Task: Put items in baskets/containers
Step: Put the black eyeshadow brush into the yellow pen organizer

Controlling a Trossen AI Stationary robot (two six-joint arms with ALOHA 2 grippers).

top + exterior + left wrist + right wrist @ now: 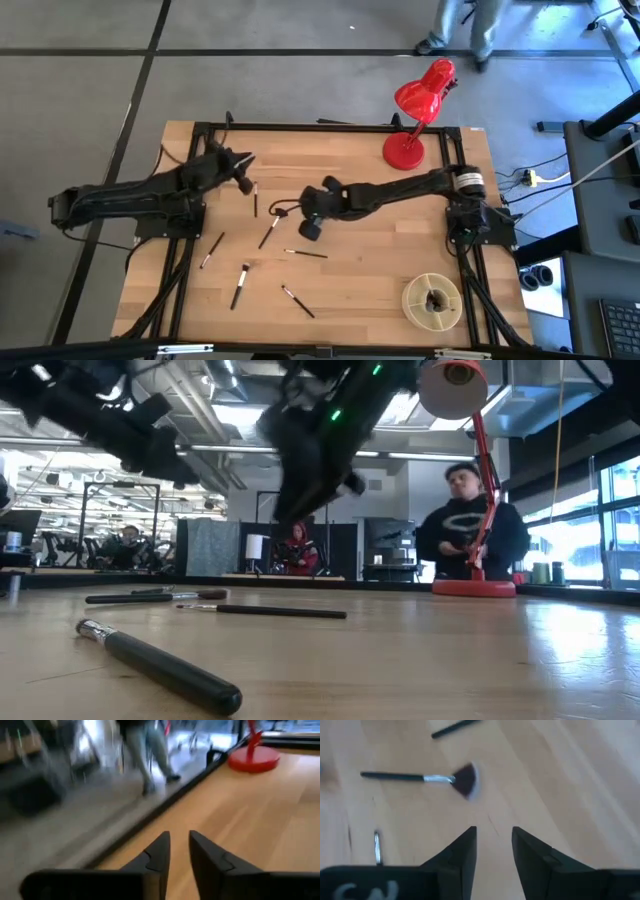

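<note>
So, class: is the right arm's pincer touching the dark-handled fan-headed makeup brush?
Apart. The right wrist view shows the right pincer open, bare wood between its tips and the fan-headed brush.

A big light wooden table (370, 240) with a black metal frame is holding everything. Thin dark makeup brushes are lying loose on its left half: one (255, 200) towards the far side, one (212, 249) further left, one (270, 231) near the middle, one (306, 254) just right of it, and two nearer ones (240, 285) (298, 301). A fan-headed brush (422, 778) is lying flat on the wood. A round cream dish with compartments (432, 300) is sitting at the near right. A red desk lamp (405, 150) is standing at the far right.
</note>
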